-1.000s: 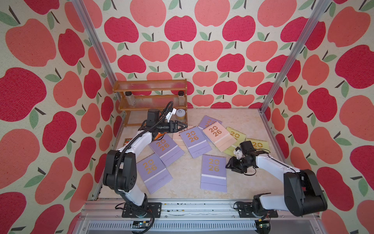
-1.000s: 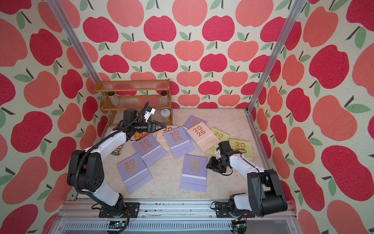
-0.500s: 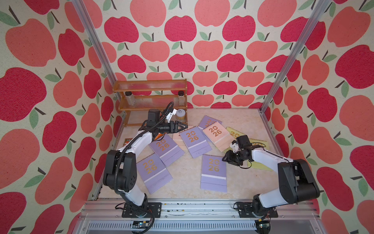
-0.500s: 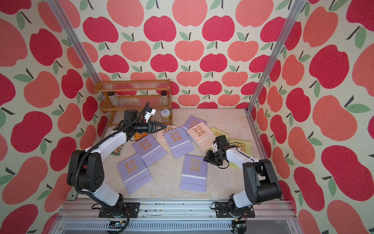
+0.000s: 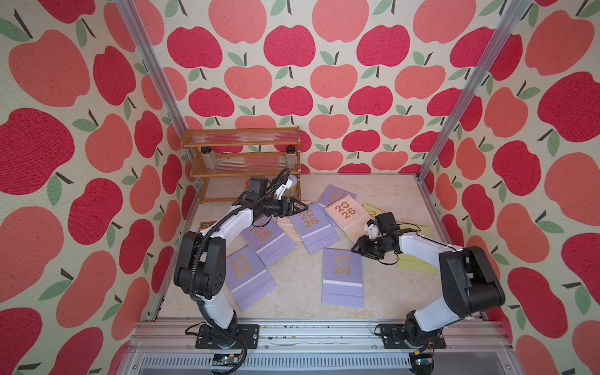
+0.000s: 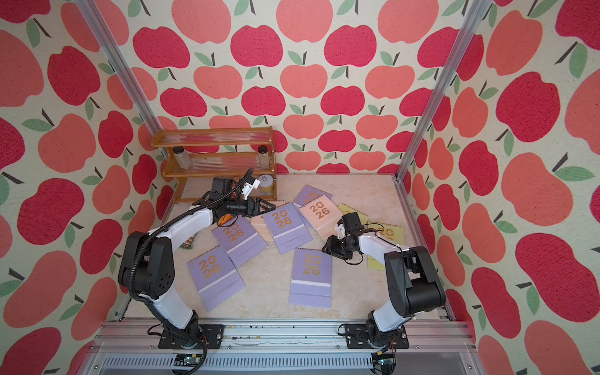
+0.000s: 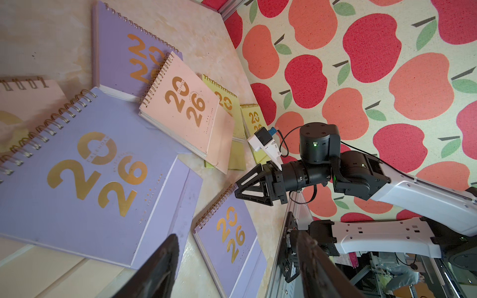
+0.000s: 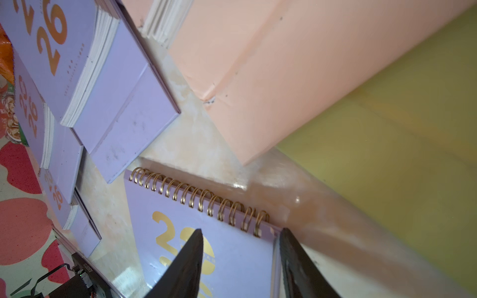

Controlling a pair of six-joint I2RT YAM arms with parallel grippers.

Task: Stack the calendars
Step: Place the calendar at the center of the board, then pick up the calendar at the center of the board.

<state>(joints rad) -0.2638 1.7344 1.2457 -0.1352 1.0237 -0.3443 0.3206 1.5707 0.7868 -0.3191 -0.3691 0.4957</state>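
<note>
- The right hand point(image 5: 357, 249) is open and empty, its tips low at the spiral-edge corner of the front lilac calendar point(image 5: 342, 276).
- That calendar lies flat on the surface point(image 5: 298, 276), long axis front to back, spiral toward the back wall.
- The left hand point(image 5: 300, 206) is open and empty over the spiral edge of the slanted middle lilac calendar point(image 5: 315, 229).

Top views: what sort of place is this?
Probably a staged robot test booth, not a real room: apple-print walls on aluminium posts, left arm and right arm mounted on a rail, calendars strewn between them.
</note>
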